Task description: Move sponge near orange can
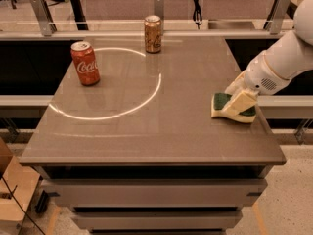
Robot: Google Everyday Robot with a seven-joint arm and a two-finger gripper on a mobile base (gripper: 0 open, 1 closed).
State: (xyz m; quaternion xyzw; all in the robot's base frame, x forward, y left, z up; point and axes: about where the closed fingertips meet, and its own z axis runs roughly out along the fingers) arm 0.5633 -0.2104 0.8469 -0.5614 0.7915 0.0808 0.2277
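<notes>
The sponge (221, 102), dark green on top with pale yellow foam below, lies near the table's right edge. My gripper (240, 103) comes in from the right on a white arm and is shut on the sponge, with a cream finger (243, 101) lying across its top. The sponge is at or just above the tabletop. The orange can (153, 33), tan with pale lettering and a silver top, stands upright at the far middle of the table, well away from the sponge.
A red Coca-Cola can (85, 62) stands upright at the left of the brown table (146, 136). A thin bright ring of light (157, 84) lies across the tabletop between the cans. Railings run behind the table; a cardboard box (12, 190) sits on the floor at lower left.
</notes>
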